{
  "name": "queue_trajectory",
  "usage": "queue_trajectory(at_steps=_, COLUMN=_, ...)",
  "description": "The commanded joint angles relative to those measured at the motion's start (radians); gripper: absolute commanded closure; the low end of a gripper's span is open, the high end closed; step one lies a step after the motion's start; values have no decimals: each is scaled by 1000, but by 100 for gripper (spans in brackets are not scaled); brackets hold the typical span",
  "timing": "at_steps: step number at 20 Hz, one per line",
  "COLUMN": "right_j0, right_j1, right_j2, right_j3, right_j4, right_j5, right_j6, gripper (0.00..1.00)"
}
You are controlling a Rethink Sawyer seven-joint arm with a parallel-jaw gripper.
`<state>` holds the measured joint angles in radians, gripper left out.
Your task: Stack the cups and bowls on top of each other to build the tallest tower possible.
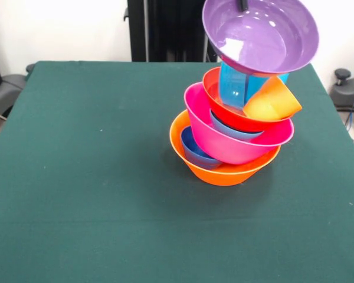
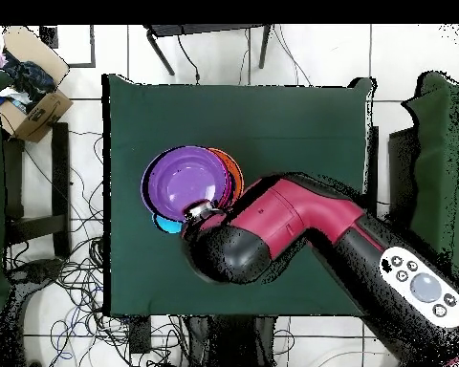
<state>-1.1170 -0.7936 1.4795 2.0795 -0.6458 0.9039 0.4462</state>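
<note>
Even, bright light falls from above onto my bench [image 1: 94,177], and the green cloth shows no hot patches. White glare streaks shine inside the purple bowl [image 1: 259,35] and along the rim of the pink bowl [image 1: 224,138]. A soft, short shadow lies under the orange bowl [image 1: 224,171]. Seen from overhead, my arm [image 2: 300,225] looks glossy with pale highlights.

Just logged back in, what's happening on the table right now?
The Sawyer arm's gripper is at the far rim of the wide purple plastic bowl, which is held tilted above the leaning tower. Below it: a light blue tumbler, an orange cup on its side, the red-orange bowl, large pink bowl and the large orange base bowl.
</note>
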Motion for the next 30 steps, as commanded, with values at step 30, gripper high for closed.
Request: queue_trajectory(at_steps=30, right_j0=-54, right_j1=304, right_j2=7, right_j3=27, right_j4=-234, right_j5=-106, right_j6=-375, gripper=100)
